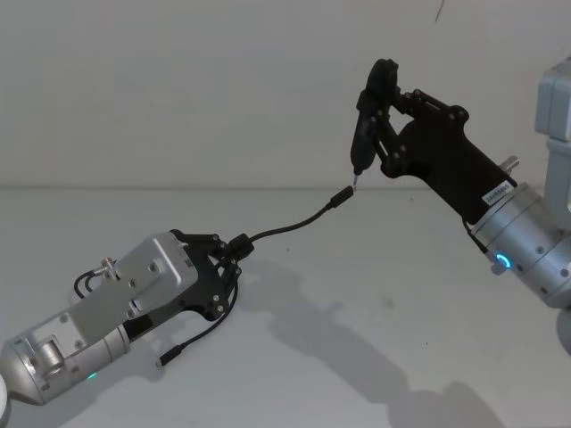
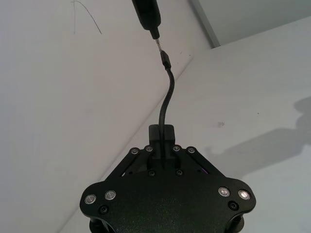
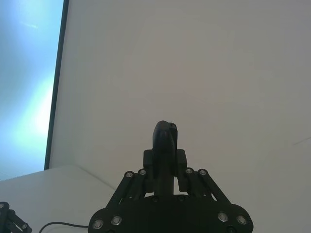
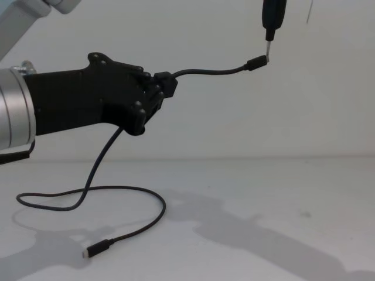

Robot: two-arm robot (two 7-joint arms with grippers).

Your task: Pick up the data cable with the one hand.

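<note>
The data cable (image 1: 294, 223) is a thin black cord, and my left gripper (image 1: 239, 246) is shut on it a short way back from one plug (image 1: 342, 198). From the side, that gripper (image 4: 164, 85) is held well above the table, and the cable (image 4: 126, 190) hangs down from it, loops over the surface and ends in a second plug (image 4: 96, 250). My right gripper (image 1: 379, 85) is raised at the right and shut on a slim black rod-like tool (image 1: 364, 134). The tool's metal tip meets the lifted plug (image 4: 256, 62). The left wrist view shows the cable (image 2: 167, 97) rising from the left gripper (image 2: 161, 133) to the tool (image 2: 147, 14).
The white table (image 1: 375, 339) runs to a plain white wall behind. The loose plug (image 1: 169, 357) rests near the left arm's silver body (image 1: 107, 312). In the right wrist view the tool (image 3: 164, 136) stands between the right gripper's (image 3: 165, 160) fingers.
</note>
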